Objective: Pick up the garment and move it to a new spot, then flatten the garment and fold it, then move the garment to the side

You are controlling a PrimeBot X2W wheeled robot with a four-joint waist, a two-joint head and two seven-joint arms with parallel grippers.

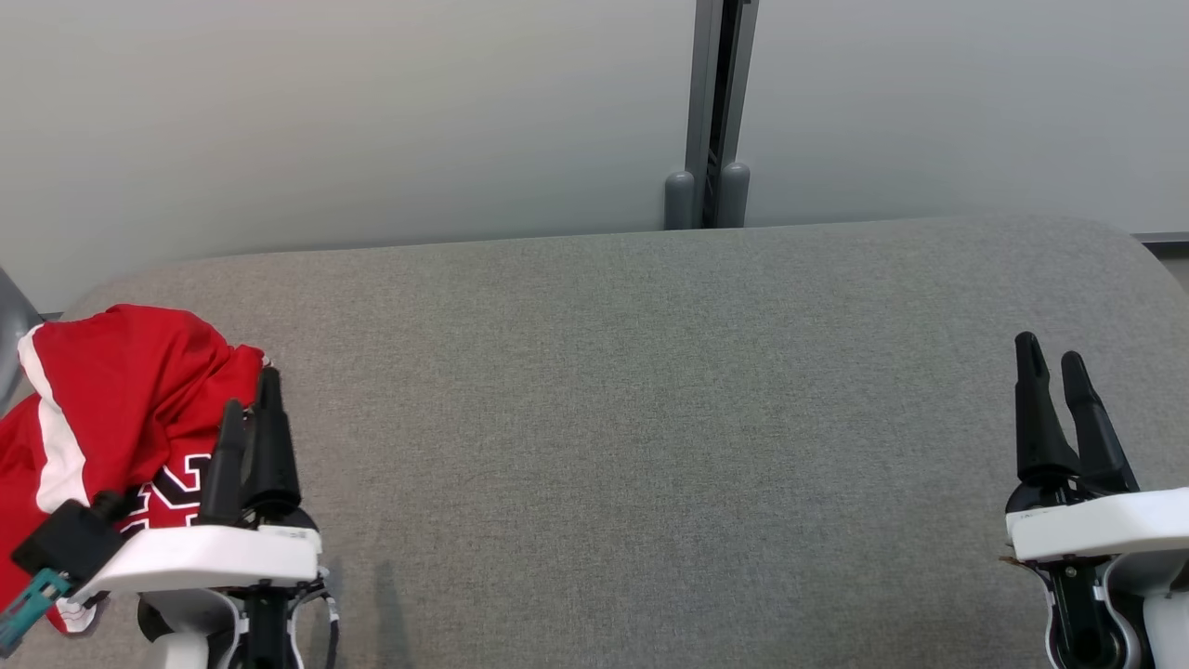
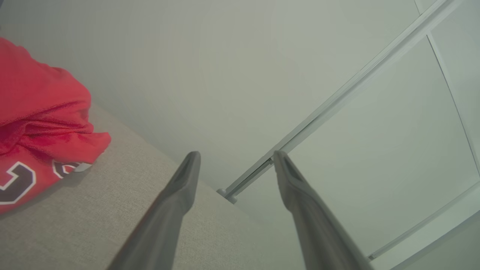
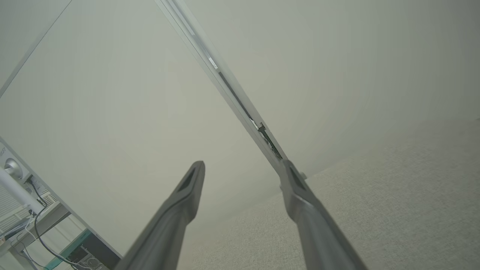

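Note:
A red garment (image 1: 111, 409) with white stripes and black-and-white lettering lies crumpled at the far left of the grey fabric table (image 1: 632, 418); part of it hangs over the left edge. In the left wrist view the garment (image 2: 37, 123) sits at the left. My left gripper (image 1: 251, 409) stands open just to the right of the garment, fingers pointing up, holding nothing; its fingers (image 2: 180, 195) frame empty air. My right gripper (image 1: 1050, 362) stands open at the far right over the table, empty, as its wrist view (image 3: 240, 168) confirms.
A pale partition wall (image 1: 372, 121) runs behind the table, with a grey post (image 1: 711, 111) at its seam. A desk with cables and equipment (image 3: 22, 225) shows beyond the table's left end. The grey surface spreads wide between the two grippers.

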